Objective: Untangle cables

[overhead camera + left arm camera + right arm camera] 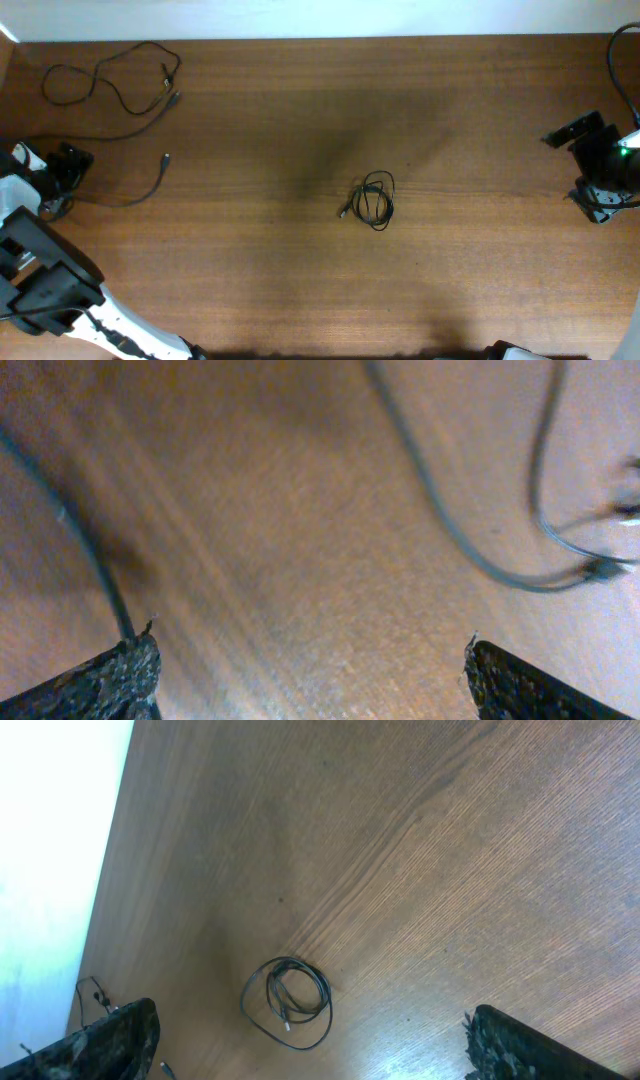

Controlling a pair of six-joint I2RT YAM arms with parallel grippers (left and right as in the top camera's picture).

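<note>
The left gripper (310,645) is spread wide and holds nothing. A loose cable (100,565) runs close beside its left finger, but the blur hides whether they touch. The right gripper (312,1012) is equally wide apart and empty, near the table's (480,110) right edge. Bare wood surrounds the coiled cable (376,200) mid-table. A second wavy strand (120,105) sprawls separately at the far left corner.

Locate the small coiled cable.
In the overhead view the coiled cable lies alone near the table centre, slightly toward the right arm, far from the loose cables.
</note>
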